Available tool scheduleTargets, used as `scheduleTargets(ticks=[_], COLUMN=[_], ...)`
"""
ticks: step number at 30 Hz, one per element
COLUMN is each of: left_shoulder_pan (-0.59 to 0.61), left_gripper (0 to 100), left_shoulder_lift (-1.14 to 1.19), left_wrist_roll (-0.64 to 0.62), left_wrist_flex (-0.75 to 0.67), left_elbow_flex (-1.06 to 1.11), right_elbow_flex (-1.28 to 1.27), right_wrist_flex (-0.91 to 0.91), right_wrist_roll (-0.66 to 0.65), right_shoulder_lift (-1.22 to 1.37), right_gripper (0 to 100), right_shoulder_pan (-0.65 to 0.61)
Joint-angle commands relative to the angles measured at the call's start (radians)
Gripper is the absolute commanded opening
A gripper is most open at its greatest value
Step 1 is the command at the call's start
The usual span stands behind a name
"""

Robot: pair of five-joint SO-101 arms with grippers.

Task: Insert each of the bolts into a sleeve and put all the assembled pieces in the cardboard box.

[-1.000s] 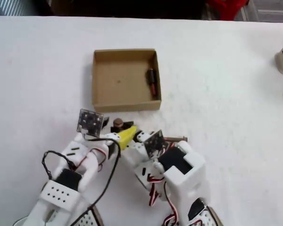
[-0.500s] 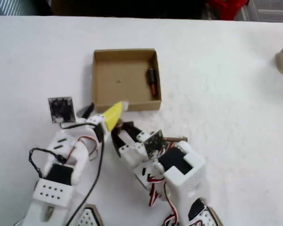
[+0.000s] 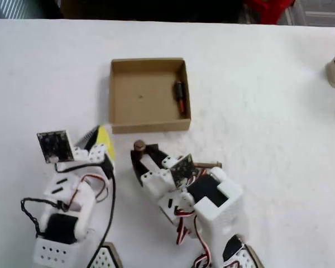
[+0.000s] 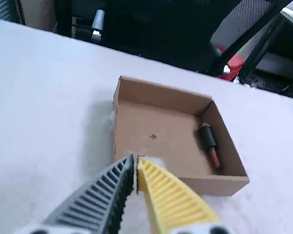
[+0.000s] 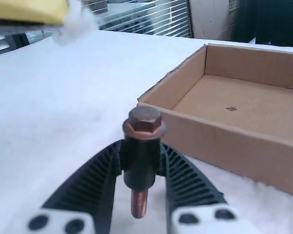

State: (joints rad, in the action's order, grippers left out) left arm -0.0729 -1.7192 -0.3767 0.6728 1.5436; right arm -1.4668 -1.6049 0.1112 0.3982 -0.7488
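Box (image 3: 148, 125) is lying just ahead of the right claw (image 3: 140, 158), near but not touching. That claw is gripping a sleeve (image 5: 139, 168) with the bolt (image 5: 144, 126) seated in it, long axis roughly upright, head on top. The left claw (image 4: 136, 168) is sitting closed and empty off the box's near corner, so the right arm is looking better placed for the drop. One assembled piece (image 3: 180, 96) is already lying inside, along a side wall.
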Motion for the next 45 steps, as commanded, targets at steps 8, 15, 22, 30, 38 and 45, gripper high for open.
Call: scheduleTargets(ticks=[8,15,22,30,38,45], left_shoulder_pan=[0.045,0.047,0.044,0.044,0.050,0.050], left_gripper=[2,2,2,2,2,2], left_shoulder_lift=[-0.108,-0.108,-0.108,-0.107,-0.107,-0.107], left_wrist_roll=[0.149,0.290,0.465,0.506,0.506,0.508], left_wrist_flex=[0.278,0.420,0.417,0.433,0.433,0.433], left_elbow_flex=[0.014,-0.018,0.149,0.149,0.149,0.149], right_elbow_flex=[0.000,-0.075,-0.150,-0.195,-0.187,-0.107], right_wrist_flex=[-0.008,-0.004,0.177,0.470,0.995,1.558], right_wrist_roll=[0.009,0.009,0.011,0.009,0.009,-0.025], right_shoulder_lift=[-0.012,-0.145,-0.361,-0.639,-1.001,-1.356], right_gripper=[1.6,1.6,1.6,1.6,1.7,1.7], right_shoulder_pan=[0.001,0.035,0.047,0.099,0.139,0.197])
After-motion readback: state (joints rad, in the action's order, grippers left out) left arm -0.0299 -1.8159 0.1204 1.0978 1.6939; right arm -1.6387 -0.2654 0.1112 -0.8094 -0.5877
